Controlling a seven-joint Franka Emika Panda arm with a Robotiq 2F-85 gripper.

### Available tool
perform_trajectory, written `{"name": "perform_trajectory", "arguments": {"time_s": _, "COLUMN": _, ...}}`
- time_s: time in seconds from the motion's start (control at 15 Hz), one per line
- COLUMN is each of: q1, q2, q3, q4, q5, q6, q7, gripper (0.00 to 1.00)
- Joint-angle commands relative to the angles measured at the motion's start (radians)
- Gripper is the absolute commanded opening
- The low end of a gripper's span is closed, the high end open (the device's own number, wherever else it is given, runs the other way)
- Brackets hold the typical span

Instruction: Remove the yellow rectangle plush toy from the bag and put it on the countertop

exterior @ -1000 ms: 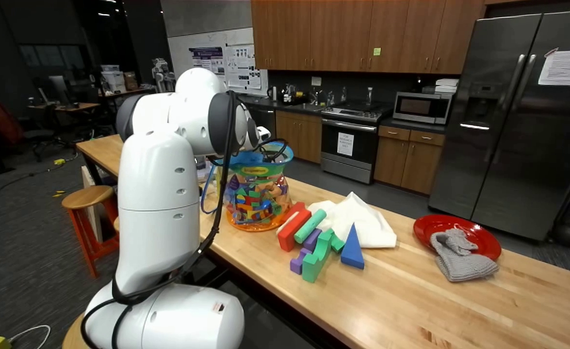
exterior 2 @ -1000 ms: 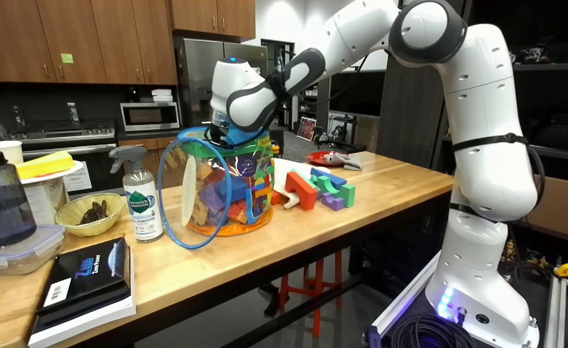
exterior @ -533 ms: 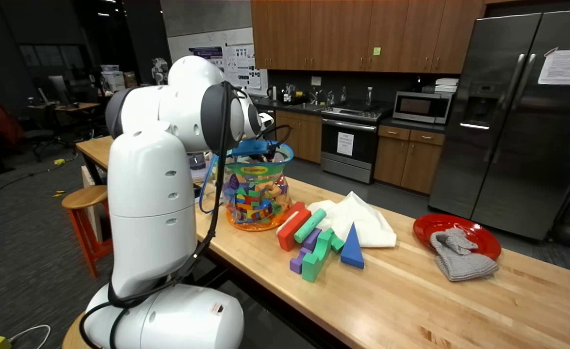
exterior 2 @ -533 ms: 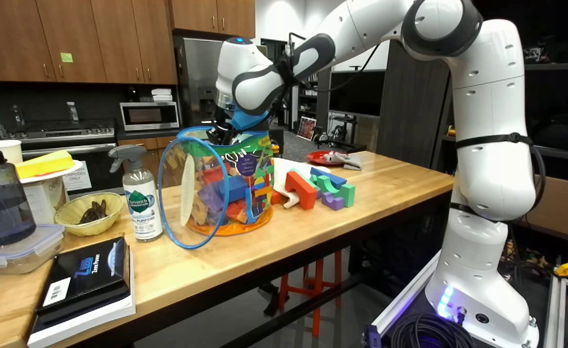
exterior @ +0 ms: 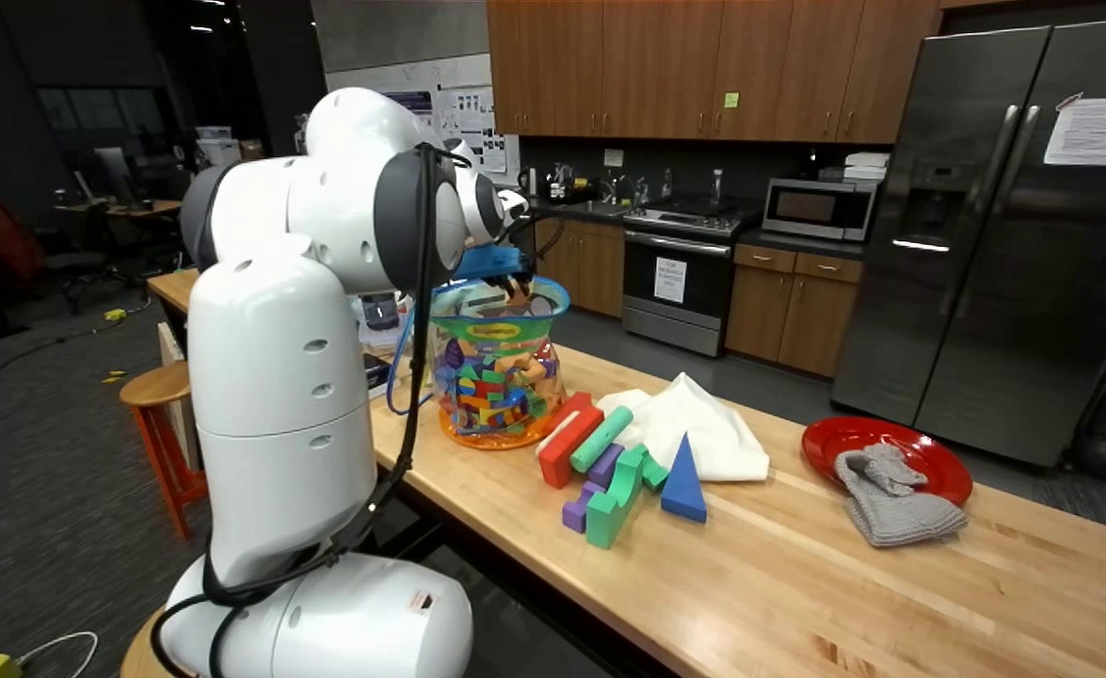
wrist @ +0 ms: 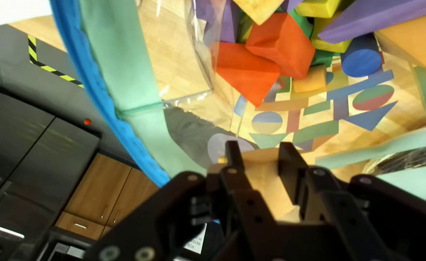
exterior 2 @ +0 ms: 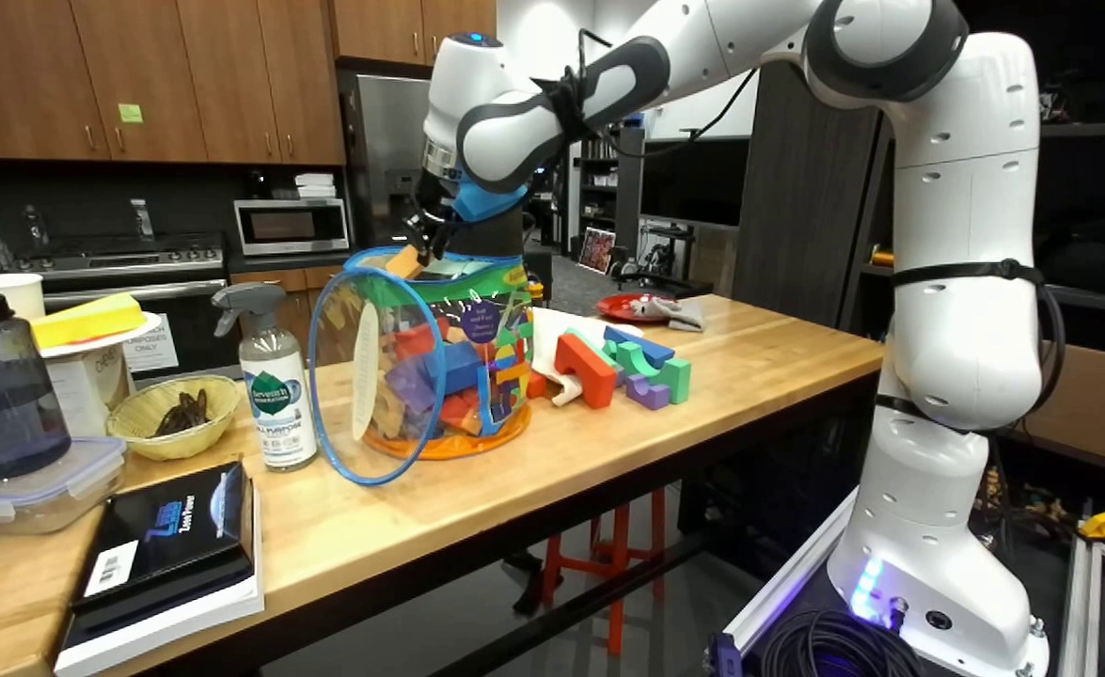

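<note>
Counter, one, light brown wood, long edges two. Arm, one only, mounted off the long edge here called near, extended over it. Bag, one, clear, upright, set in from the near edge, blocks inside, blue rim uppermost. Cloth, one, white, beside the bag towards the far edge. Cluster of blocks, loose, between cloth and near edge. Gripper, one, over the bag's mouth, fingers closed on the toy from either side. Toy, one, yellow running to orange, judged the piece asked for, held at the fingertips within the rim's outline, long axis apparently slanting down and away from them; whether its lower end clears the rim cannot be told. Judged for the next move: the rim stands between toy and counter, so upward first, then outward and down towards the near edge.
</note>
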Motion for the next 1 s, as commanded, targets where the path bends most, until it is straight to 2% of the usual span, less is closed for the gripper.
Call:
{"name": "perform_trajectory", "arguments": {"time_s": 0.0, "q1": -0.025, "q2": -0.026, "q3": 0.012, "q4": 0.022, "q5": -0.025, "q6": -0.043, "q7": -0.027, "gripper": 0.08}}
{"name": "perform_trajectory", "arguments": {"time_s": 0.53, "q1": -0.099, "q2": -0.071, "q3": -0.022, "q4": 0.064, "q5": -0.058, "q6": -0.107, "q7": 0.013, "gripper": 0.08}}
{"name": "perform_trajectory", "arguments": {"time_s": 0.93, "q1": -0.164, "q2": -0.129, "q3": -0.048, "q4": 0.030, "q5": -0.095, "q6": -0.177, "q7": 0.081, "gripper": 0.08}}
